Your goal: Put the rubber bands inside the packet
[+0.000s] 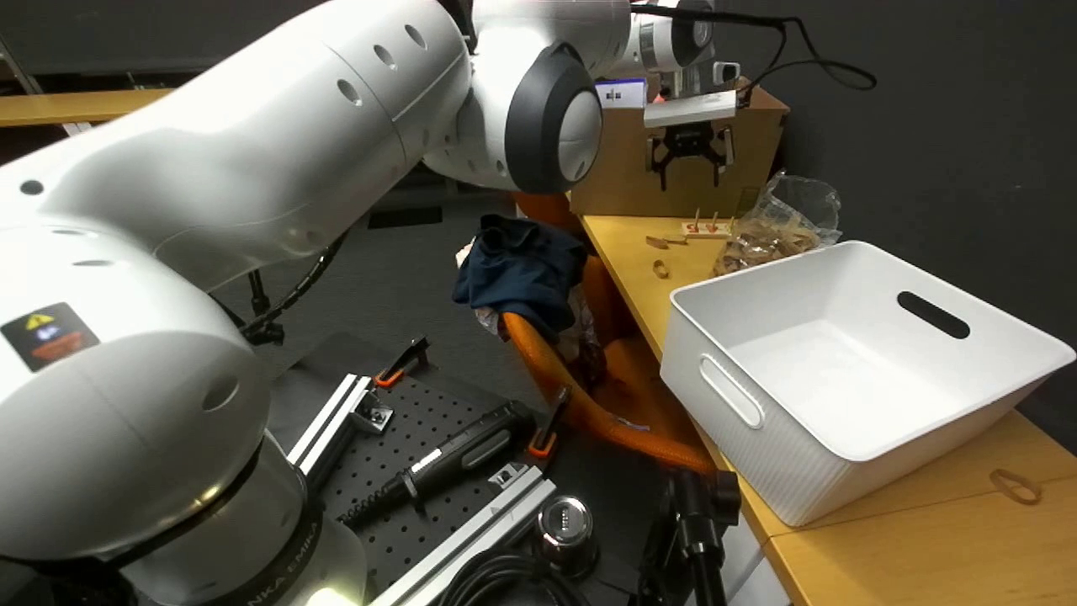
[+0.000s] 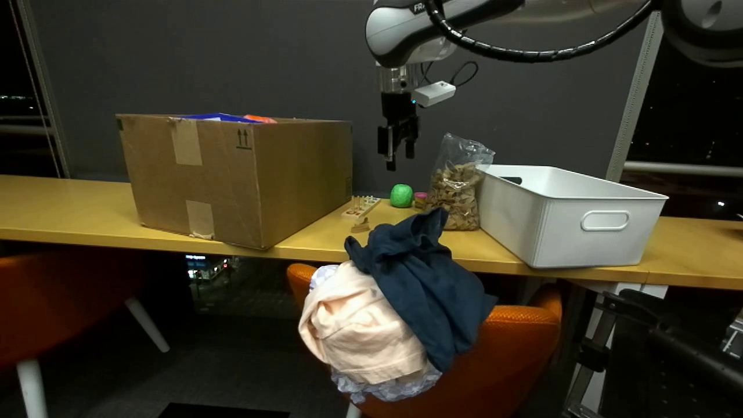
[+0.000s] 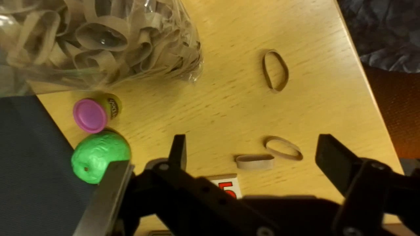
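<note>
Three tan rubber bands lie loose on the table: one upper band [image 3: 286, 72], one oval band [image 3: 282, 155] and one standing on edge [image 3: 255, 163]. Another band [image 1: 1000, 482] lies beyond the tub in an exterior view. The packet [image 3: 98, 62] is a clear plastic bag holding many tan bands; it stands upright beside the tub in both exterior views [image 1: 767, 240] [image 2: 455, 197]. My gripper [image 3: 252, 141] is open and empty. It hangs well above the table [image 2: 400, 161], near the cardboard box [image 1: 690, 178]. In the wrist view, two bands appear between its fingers.
The white tub [image 2: 598, 247] stands next to the packet. A cardboard box [image 2: 302, 180] is on the packet's other side. A numbered peg board [image 2: 361, 207], a green ball [image 2: 401, 195] and a pink-lidded pot [image 3: 90, 115] are close by. Clothes [image 2: 418, 284] hang over an orange chair.
</note>
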